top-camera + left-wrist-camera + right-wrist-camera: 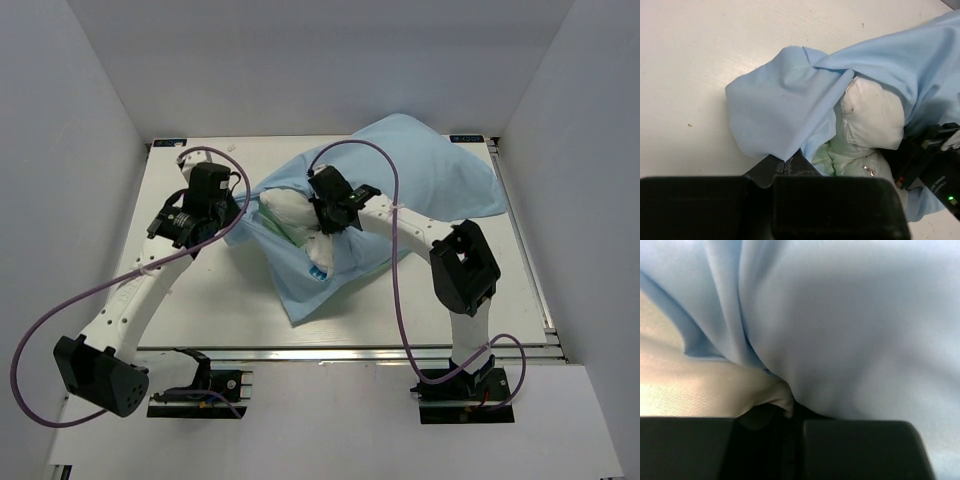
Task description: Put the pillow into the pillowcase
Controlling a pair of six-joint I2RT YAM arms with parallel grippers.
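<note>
White table [200, 300]: L end effector [240, 205] pinches pillowcase [430, 170] part-covering pillow [285, 212], R end effector pinches pillow.

text: none legible | table-corner labels [466, 138]: too small to read

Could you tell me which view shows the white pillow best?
Left wrist: the plump white stuffed pillow bulges plainly from the light blue fabric pillowcase. The top view shows a small white patch; the right wrist, a pale strip.

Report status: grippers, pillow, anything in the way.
Left gripper shut on pillowcase edge. Right gripper shut on pillow. Pillow partly inside, white end showing. Nothing blocking.
</note>
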